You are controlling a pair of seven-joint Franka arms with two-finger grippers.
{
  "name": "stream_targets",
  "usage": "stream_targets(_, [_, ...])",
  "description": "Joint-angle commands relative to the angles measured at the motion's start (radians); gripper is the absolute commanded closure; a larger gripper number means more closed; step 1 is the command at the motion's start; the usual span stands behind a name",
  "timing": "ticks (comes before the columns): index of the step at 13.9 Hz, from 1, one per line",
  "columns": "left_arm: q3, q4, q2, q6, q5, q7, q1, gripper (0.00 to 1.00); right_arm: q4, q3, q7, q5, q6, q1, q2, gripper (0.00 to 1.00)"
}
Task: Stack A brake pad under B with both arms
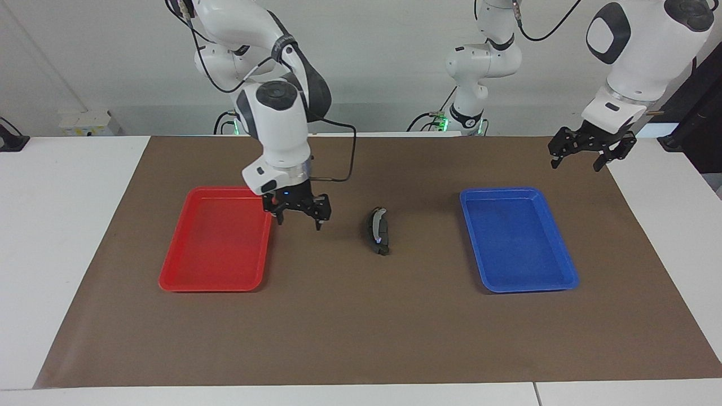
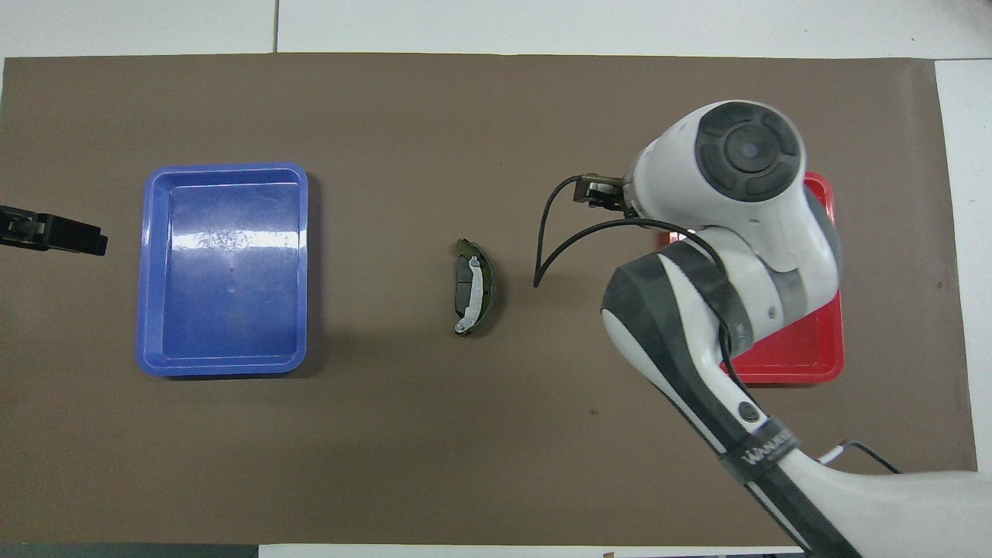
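B (image 1: 379, 230) lies on top of A brake pad (image 1: 383, 232), mid brown mat (image 1: 361, 338), open mat all round. One red tray (image 1: 217, 282), one blue tray (image 1: 519, 285), both empty. Right gripper (image 1: 297, 217) over red tray's edge, fingers spread, empty; left gripper (image 1: 589, 155) over mat edge, fingers spread, empty. White desk (image 1: 67, 254).

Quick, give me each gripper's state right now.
Left gripper: open, holding nothing, raised over the table's edge by the blue plastic tray.
Right gripper: open, holding nothing, beside the red plastic tray.

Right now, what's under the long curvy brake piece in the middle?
The short flat A brake pad lies under B, on the brown mat. Only part of its dark face shows; B's arch covers the rest.
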Motion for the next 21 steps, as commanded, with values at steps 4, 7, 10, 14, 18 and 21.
stream_targets(4, [-0.012, -0.026, -0.025, -0.038, 0.001, -0.129, 0.007, 0.00, -0.019, 0.013, -0.201, 0.018, -0.188, -0.180, -0.183, 0.00])
stream_targets(7, [-0.012, -0.023, -0.025, -0.048, 0.002, -0.139, 0.005, 0.00, -0.009, 0.009, -0.317, 0.090, -0.308, -0.264, -0.267, 0.00])
stream_targets(10, [-0.012, -0.028, -0.026, -0.052, 0.002, -0.139, 0.005, 0.00, 0.043, -0.170, -0.359, 0.094, -0.455, -0.138, -0.295, 0.00])
stream_targets(14, [-0.010, -0.025, -0.025, -0.048, 0.002, -0.141, 0.004, 0.00, 0.121, -0.399, -0.506, 0.094, -0.552, 0.013, -0.271, 0.00])
stream_targets(18, [-0.009, -0.023, -0.023, -0.044, 0.002, -0.144, 0.010, 0.00, 0.150, -0.378, -0.497, 0.128, -0.541, -0.007, -0.225, 0.00])
stream_targets(21, [-0.009, -0.023, -0.023, -0.047, 0.002, -0.144, 0.016, 0.00, 0.152, -0.358, -0.471, 0.130, -0.543, -0.036, -0.225, 0.00])
